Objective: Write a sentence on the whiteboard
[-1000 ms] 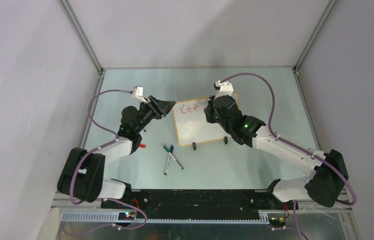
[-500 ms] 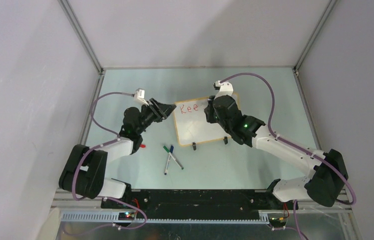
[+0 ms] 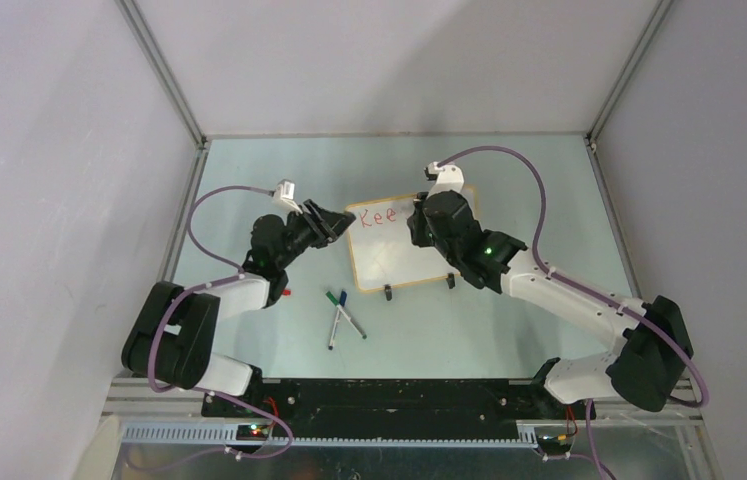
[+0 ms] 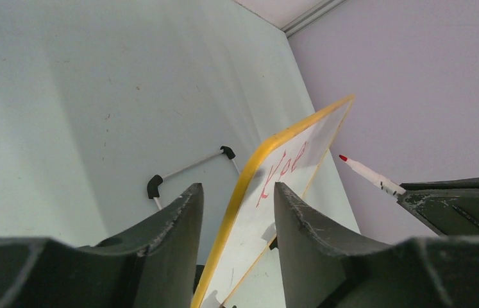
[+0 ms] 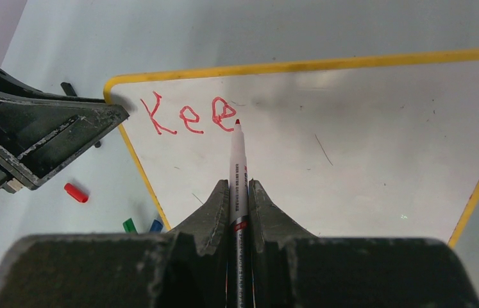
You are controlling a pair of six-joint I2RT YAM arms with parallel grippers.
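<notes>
A small whiteboard (image 3: 396,258) with a thin yellow-orange frame stands tilted back near the middle of a pale green table (image 3: 519,180), propped on two black clip feet (image 3: 387,292), between the two robot arms. Of the sentence (image 5: 188,115), only the red letters "Kee" are written, in the board's upper left corner. The right gripper (image 5: 236,187) is closed on a red marker (image 5: 236,168), which sticks straight out from between its fingers. The marker's long axis points up the board's face, and its red tip sits just right of the second "e". The tip is held clear of the surface, with a visible gap. The left gripper (image 4: 236,190) reaches in from the other side and straddles the board's left edge, with one finger in front of the frame and one behind. A gap shows at the fingertips, so it is not pinching the frame but only bracketing it. On the table near the left arm lie a red cap (image 5: 75,192) and a green and a blue marker (image 3: 339,315), the two markers close to the board's lower left corner. The right arm is the writing arm, and the blank white area for the next letter lies to the right of the tip. The coming stroke probably calls for a short sideways shift and light pressure while the left gripper steadies the board.
</notes>
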